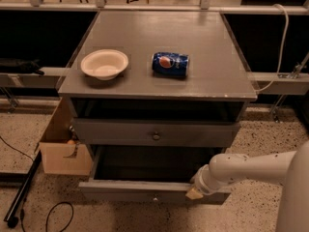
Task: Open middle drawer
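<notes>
Fingers: clamped over the top edge of the middle drawer, on its front panel to the right of its knob; one tan fingertip lies on the panel's outer face.
Gripper: low at the cabinet's front right, at the end of a white arm that reaches in from the right edge of the view.
Middle drawer: drawn out toward the camera, its dark inside open to view, its front panel near the bottom of the view.
Top drawer: shut, with a small round knob at its centre, directly above the open one.
Tabletop: flat grey, worn along the front edge, with a dark recess between it and the top drawer.
Bowl: white, upright, on the front left of the tabletop.
Can: blue soda can on its side, to the right of the bowl and apart from it.
Floor: pale and speckled.
Room: pale rails cross behind the cabinet above dark panels.
Cardboard box: open, on the floor against the cabinet's left side, just beside the drawn-out drawer's left end.
Cables: a white cable hangs to the right of the tabletop; a thin black cable loops on the floor at lower left, near a black bar.
In the way: the arm crosses the middle drawer's right front corner and hides it; the drawn-out drawer hides whatever lies beneath it.
</notes>
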You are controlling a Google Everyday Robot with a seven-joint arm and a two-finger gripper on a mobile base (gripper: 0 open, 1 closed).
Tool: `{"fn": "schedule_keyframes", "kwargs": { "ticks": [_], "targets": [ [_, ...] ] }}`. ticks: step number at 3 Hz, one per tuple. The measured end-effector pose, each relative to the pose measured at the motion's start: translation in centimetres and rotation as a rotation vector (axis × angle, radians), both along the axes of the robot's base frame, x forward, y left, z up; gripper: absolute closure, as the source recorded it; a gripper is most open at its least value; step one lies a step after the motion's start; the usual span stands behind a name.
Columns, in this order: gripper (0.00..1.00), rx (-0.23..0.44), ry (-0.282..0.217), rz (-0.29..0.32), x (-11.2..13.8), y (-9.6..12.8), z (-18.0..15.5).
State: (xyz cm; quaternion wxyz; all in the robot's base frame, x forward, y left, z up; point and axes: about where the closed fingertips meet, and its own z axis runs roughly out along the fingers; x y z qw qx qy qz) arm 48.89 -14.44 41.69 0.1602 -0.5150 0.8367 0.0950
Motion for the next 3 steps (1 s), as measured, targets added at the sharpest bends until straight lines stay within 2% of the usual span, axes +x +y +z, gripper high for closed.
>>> {"fn": "schedule_keyframes", "kwargs": {
  "ticks": [1,3],
  "targets": [
    [0.85,0.0,0.0,0.0,0.0,0.0,0.0],
    [0.39,0.0,0.0,0.0,0.0,0.0,-0.01]
  ]
}}
